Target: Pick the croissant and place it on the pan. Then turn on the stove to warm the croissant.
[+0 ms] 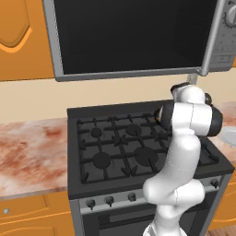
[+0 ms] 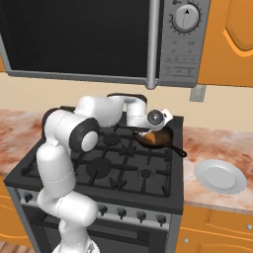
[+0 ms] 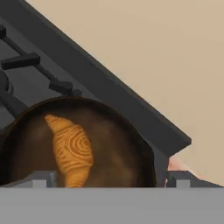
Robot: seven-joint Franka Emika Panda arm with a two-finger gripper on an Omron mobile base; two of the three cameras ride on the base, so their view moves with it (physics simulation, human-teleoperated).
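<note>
Stove: While the arm is reaching over its back right corner, the stove (image 2: 106,165) is sitting as the biggest thing here, black grates over round burners, its knobs (image 2: 121,213) lined along the grey front panel; those knobs are looking small, stiff and smooth, so I judge a pinch across a knob's sides and a twist will be what the second half of the task is asking for.
Tabletop: The marbled tabletop (image 2: 207,141) is running on both sides of the stove.
Plate: A white plate (image 2: 220,176) is lying on the tabletop to the right of the stove, carrying nothing.
Pan: The pan (image 3: 127,144) is resting on the rear right grate, its thin black handle (image 2: 176,150) pointing toward the plate; it is looking rigid and fairly heavy, and I judge it needs no moving.
Pan contents: The croissant (image 3: 70,151) is lying flat inside the pan, toward one side of the brown floor, with plenty of bare pan around it.
Croissant handling: It is looking light, soft and flaky, likely to crush under a hard squeeze; a gentle hold across the thick middle would suit it, though placing is looking done.
End effector: The end effector (image 3: 111,178) is hovering just above the pan with its fingertips (image 3: 41,178) spread wide on either side of the croissant, pinching nothing.
</note>
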